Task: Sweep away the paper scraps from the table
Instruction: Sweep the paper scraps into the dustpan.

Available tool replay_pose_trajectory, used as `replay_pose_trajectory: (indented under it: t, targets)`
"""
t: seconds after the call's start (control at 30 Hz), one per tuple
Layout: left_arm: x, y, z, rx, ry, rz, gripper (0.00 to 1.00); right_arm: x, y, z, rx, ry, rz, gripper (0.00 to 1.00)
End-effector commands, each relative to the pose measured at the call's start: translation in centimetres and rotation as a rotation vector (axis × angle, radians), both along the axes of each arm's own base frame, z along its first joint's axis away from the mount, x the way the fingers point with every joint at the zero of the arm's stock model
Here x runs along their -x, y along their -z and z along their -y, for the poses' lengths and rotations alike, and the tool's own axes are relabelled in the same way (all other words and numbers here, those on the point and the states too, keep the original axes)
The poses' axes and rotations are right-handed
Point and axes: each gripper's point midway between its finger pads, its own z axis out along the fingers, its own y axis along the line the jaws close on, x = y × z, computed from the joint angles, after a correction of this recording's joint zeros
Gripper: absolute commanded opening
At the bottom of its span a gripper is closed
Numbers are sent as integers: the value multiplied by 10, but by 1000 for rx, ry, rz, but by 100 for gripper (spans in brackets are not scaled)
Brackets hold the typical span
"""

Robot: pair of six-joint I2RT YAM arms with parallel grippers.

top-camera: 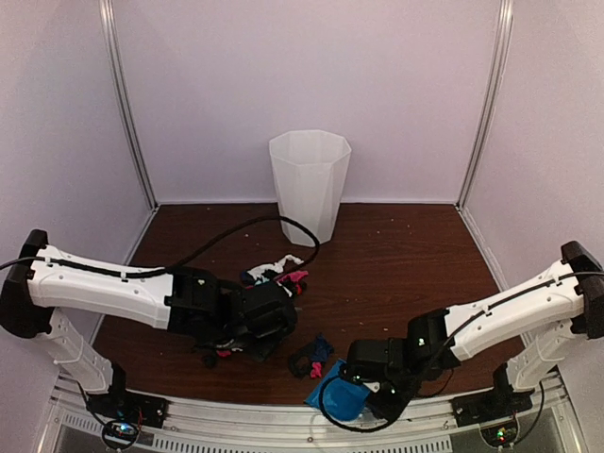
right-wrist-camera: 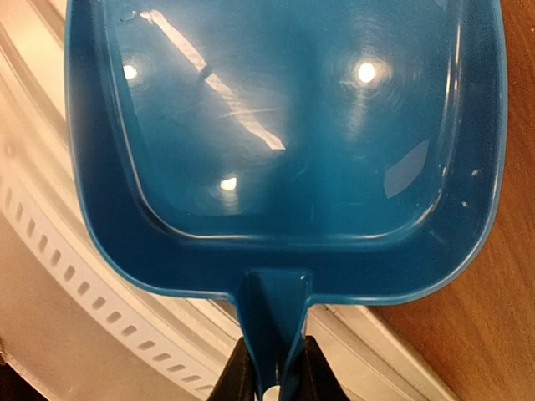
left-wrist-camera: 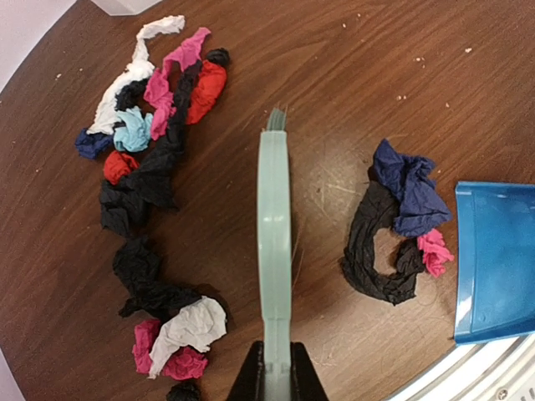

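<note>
Paper scraps lie on the table [top-camera: 396,264] in two groups. A long trail of black, pink, white, red and blue scraps [left-wrist-camera: 155,184] runs left of the brush; it also shows in the top view [top-camera: 278,274]. A small clump of black, navy and pink scraps [left-wrist-camera: 397,230] lies right of the brush, next to the dustpan; it shows in the top view too [top-camera: 314,357]. My left gripper [left-wrist-camera: 274,368] is shut on the mint-green hand brush [left-wrist-camera: 273,234]. My right gripper [right-wrist-camera: 273,372] is shut on the handle of the blue dustpan [right-wrist-camera: 284,142], which is empty at the table's front edge [top-camera: 342,396].
A white faceted waste bin [top-camera: 310,184] stands at the back middle of the table. A black cable [top-camera: 245,231] loops over the table behind the left arm. The metal rail [top-camera: 283,427] runs along the front. White walls enclose the table.
</note>
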Motion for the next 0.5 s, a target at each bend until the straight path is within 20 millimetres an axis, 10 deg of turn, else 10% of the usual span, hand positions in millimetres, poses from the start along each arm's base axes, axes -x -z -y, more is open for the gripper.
replay_pose_trajectory:
  t: [0.0, 0.47]
  targets:
    - [1, -1, 30, 46, 91, -37, 0, -14, -2, -5, -14, 9, -41, 0]
    - [15, 2, 68, 109, 221, -112, 0, -42, 2, -13, 49, 19, -1, 0]
